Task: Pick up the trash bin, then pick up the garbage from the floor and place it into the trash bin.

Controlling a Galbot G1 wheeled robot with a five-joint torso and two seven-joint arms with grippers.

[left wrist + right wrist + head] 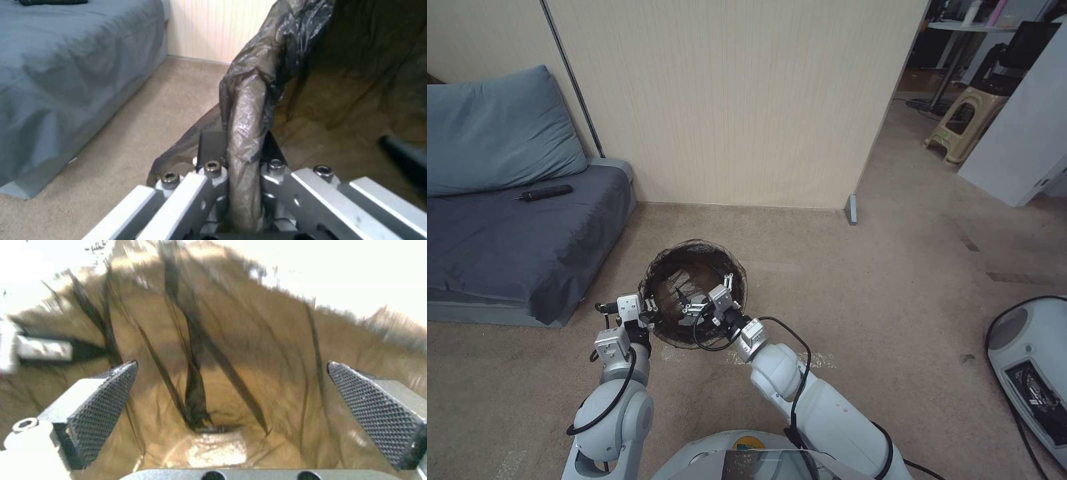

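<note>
Right hand (231, 400) spread wide inside bag-lined trash bin (249, 340).

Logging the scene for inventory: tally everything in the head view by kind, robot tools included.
Trash bin: 1
Robot tools, left tool clamped on the bin's bagged rim, right tool open inside the bin: 2
Sofa: 1
Cushion: 1
Black remote-like item on the sofa: 1
Plastic stool: 1
Total: 7
</note>
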